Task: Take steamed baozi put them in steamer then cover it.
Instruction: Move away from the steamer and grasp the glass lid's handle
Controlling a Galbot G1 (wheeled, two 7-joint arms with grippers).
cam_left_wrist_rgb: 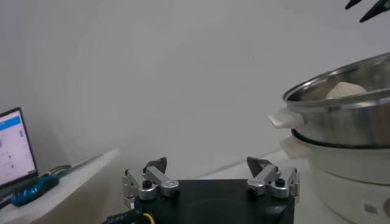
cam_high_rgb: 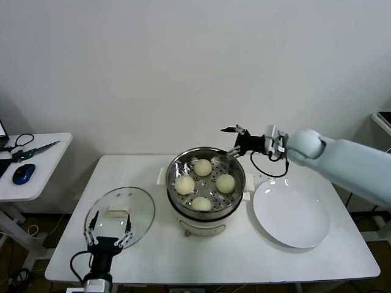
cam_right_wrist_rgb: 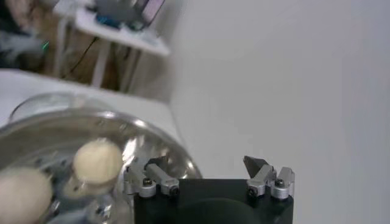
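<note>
Several cream-white baozi [cam_high_rgb: 203,166] lie in the steel steamer [cam_high_rgb: 238,189] on its white cooker base at the table's middle. My right gripper [cam_high_rgb: 231,141] is open and empty, just above the steamer's far right rim. In the right wrist view the steamer [cam_right_wrist_rgb: 36,131] with two baozi [cam_right_wrist_rgb: 96,161] is below the open gripper [cam_right_wrist_rgb: 206,163]. The glass cover [cam_high_rgb: 135,210] with its cream handle [cam_high_rgb: 119,213] lies flat on the table left of the steamer. My left gripper [cam_high_rgb: 109,231] is open above the cover's near edge. The left wrist view shows it open [cam_left_wrist_rgb: 207,164] and the steamer [cam_left_wrist_rgb: 344,119] beyond.
A flat white plate [cam_high_rgb: 292,212] lies right of the steamer. A side table [cam_high_rgb: 43,162] at the left holds a mouse [cam_high_rgb: 23,173] and scissors [cam_high_rgb: 33,149]; its laptop shows in the left wrist view [cam_left_wrist_rgb: 13,148]. A white wall stands behind the table.
</note>
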